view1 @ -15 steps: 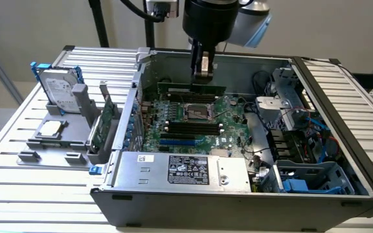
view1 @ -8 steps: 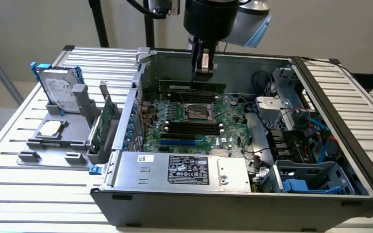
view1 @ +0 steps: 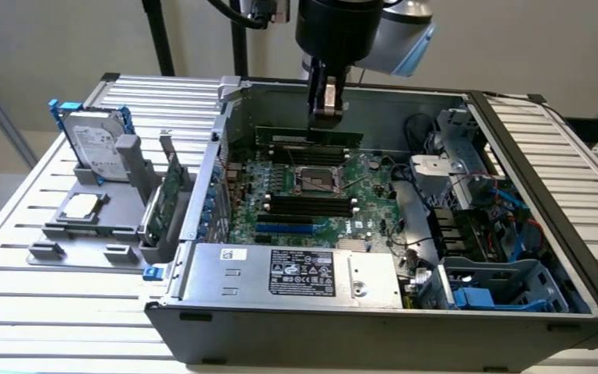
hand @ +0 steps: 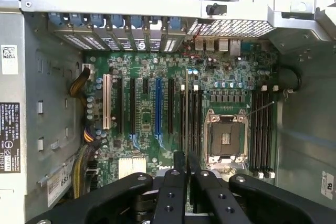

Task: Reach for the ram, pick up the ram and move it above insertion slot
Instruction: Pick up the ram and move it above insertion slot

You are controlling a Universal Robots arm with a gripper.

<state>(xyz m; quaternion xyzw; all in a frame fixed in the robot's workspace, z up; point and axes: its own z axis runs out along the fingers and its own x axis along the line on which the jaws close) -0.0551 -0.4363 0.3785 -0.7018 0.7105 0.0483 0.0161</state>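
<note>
The computer case [view1: 382, 312] lies open on the desk [view1: 29, 312]; all positions below are given relative to this case, moving from the exterior view's left to its right.

Outside the case, toward the exterior view's left, a grey holder [view1: 91, 222] carries a hard drive [view1: 96, 144] and a tall green card [view1: 164, 202], both upright.

Inside the case, the motherboard [view1: 310, 195] covers the floor, with the metal processor socket [view1: 318, 181] near its centre. Black memory slots [view1: 304, 206] run in parallel rows just beside the socket.

Above the far side of the socket, the hand [view1: 326, 125] hangs down with its fingers pressed onto the ram [view1: 310, 138], which is held on edge, clear of the motherboard.

At the case's right side sit cables [view1: 486, 210] and a blue-grey drive bay [view1: 507, 284].
</note>
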